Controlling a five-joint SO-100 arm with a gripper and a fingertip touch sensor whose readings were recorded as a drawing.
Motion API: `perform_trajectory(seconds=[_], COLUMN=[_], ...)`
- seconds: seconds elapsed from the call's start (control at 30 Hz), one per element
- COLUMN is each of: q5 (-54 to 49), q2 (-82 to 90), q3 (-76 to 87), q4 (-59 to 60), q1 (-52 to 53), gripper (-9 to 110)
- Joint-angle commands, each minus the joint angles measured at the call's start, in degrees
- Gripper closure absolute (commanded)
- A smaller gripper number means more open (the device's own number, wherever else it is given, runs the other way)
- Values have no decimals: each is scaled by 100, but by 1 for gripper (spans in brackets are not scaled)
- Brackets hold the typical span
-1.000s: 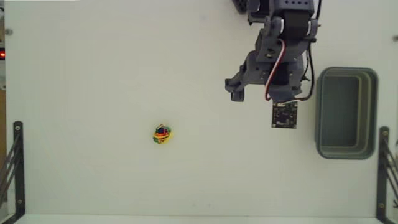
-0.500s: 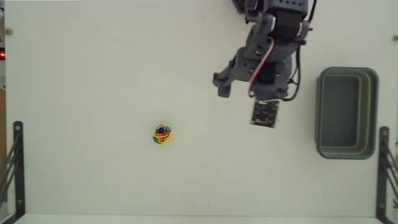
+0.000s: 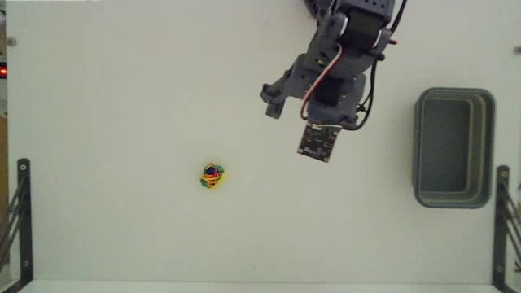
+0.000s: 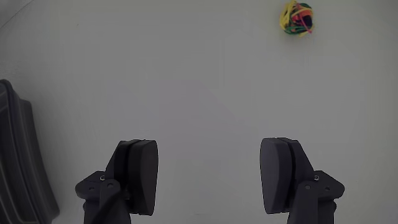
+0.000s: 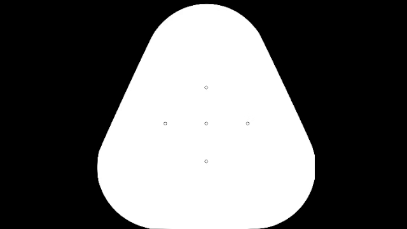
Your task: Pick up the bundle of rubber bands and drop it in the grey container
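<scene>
Hanging above the white table (image 3: 122, 81), the gripper (image 4: 208, 177) has its two jaws wide apart, and nothing is between them. The bundle of rubber bands (image 3: 212, 176) sits alone on the table, well apart from the arm, lower and to the left in the fixed view. In the wrist view it shows up small at the top right corner, not in line with the jaws. The grey container (image 3: 453, 147) waits far off on the right side of the fixed view, and it looks empty.

I think the ball could be missed, because the jaws are not aimed at it yet. It is small and round, so one finger could bump it and make it roll away. A soft pinch could also let it slip out on the long trip to the container.
</scene>
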Motion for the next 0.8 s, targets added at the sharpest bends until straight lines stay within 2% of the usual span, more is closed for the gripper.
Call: perform_trajectory(seconds=[0.0, 0.77], q5=[26, 26], q2=[184, 184], q3=[-225, -225], q4=[110, 110], q1=[293, 1374], gripper=[-9, -9])
